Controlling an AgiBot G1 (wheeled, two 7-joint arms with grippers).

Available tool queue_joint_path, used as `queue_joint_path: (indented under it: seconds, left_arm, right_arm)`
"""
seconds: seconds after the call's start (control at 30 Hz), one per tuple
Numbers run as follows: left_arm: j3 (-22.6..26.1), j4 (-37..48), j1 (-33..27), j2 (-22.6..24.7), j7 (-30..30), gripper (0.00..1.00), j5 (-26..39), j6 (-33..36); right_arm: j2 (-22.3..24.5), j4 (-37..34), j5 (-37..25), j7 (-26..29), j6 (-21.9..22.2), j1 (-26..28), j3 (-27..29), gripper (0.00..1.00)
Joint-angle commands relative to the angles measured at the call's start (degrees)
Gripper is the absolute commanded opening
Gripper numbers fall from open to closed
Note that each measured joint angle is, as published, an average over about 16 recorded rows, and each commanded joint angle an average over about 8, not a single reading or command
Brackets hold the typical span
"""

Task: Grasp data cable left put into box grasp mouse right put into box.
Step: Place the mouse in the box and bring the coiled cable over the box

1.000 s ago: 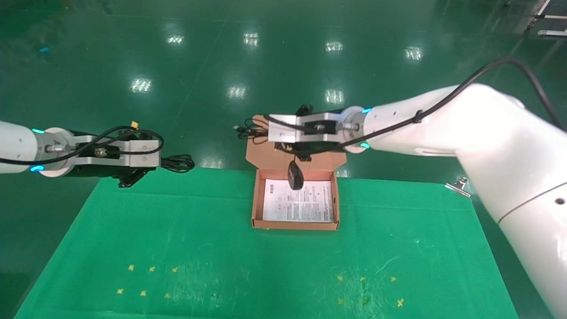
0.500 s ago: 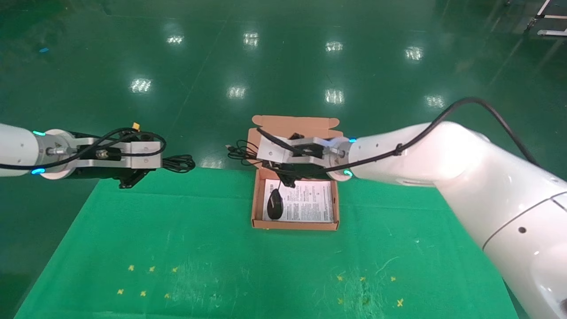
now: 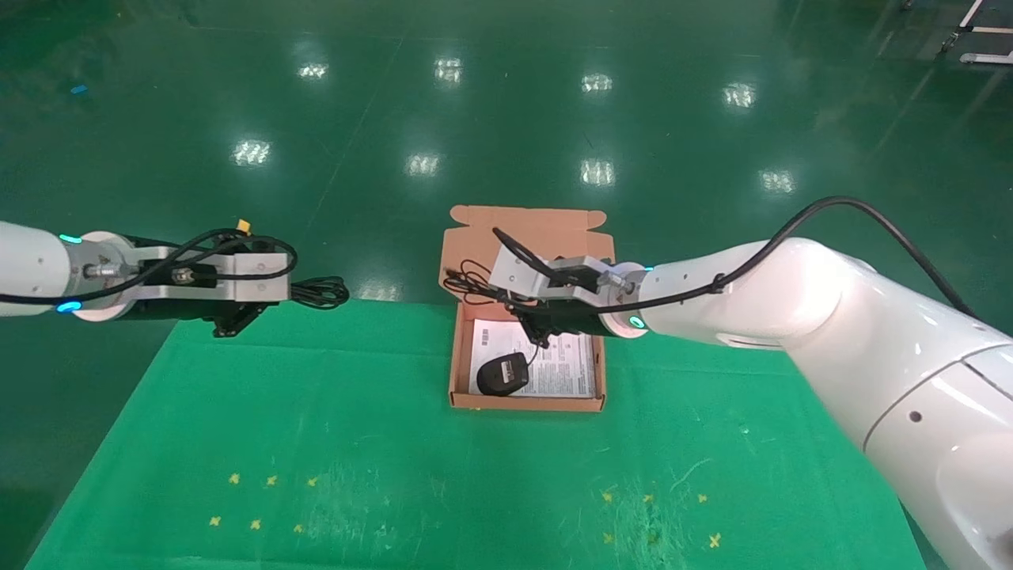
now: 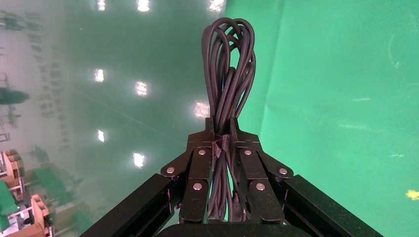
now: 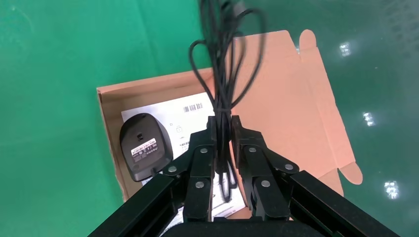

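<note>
The orange-tan box [image 3: 457, 360] stands open at the table's far middle, its lid flap [image 3: 529, 226] laid back and a white sheet [image 3: 566, 368] inside. The black mouse [image 3: 502, 374] lies in the box's near left corner; the right wrist view shows it underside up [image 5: 144, 146]. My right gripper [image 3: 495, 294] hangs over the box's far end, shut on the mouse's bundled thin cord [image 5: 222, 74]. My left gripper [image 3: 285, 291] hovers at the table's far left edge, shut on the data cable [image 4: 230, 64], whose loops stick out past the fingertips [image 3: 318, 291].
A green cloth [image 3: 356, 443] covers the table, with small yellow cross marks near the front left [image 3: 269, 500] and front right [image 3: 657, 514]. Shiny green floor [image 3: 506, 119] lies beyond the far edge.
My right gripper has come down over the box; the mouse, which hung from its cord above the box, now lies inside it at the near left. The left arm has not moved.
</note>
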Motion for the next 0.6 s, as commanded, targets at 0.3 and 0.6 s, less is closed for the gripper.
queue_joint_path:
  seconds: [0.3,0.6]
  left_arm:
    - [0.1,2.7,2.0,4.5,2.9,0.0,-2.4,-3.1]
    - [-0.4,13.1,3.9,14.7,12.2,0.0,-6.2,-11.4]
  right_arm:
    - [3.0,3.1,0.1,0.7,-0.1,0.3,-0.4,1.0]
    - [11.1,9.0,-1.1,1.9,-0.6,1.7,-0.1,1.0]
